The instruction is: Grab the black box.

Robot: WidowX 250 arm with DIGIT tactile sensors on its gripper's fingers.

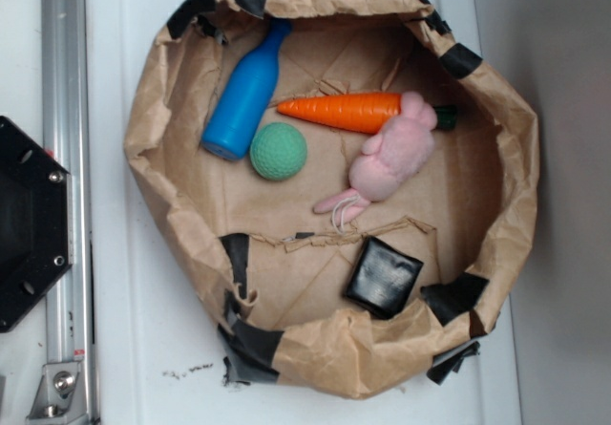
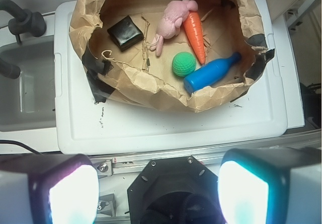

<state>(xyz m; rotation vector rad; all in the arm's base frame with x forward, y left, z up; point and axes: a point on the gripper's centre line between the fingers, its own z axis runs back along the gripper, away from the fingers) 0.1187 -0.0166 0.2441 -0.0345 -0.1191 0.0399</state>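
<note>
The black box (image 1: 383,277) looks light and slippery (shiny wrap); pinch its flat sides. The gripper (image 2: 158,194) is wide open, holding nothing.

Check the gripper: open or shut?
Open. In the wrist view, the two fingertips sit far apart, nothing between them, well short of the black box.

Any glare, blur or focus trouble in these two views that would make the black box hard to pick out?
Exterior view: soft overall, even light, black box shows pale sheen but reads clearly on the brown paper. Wrist view: box sharp enough; the gripper pads are blurred, glowing, overexposed.
</note>
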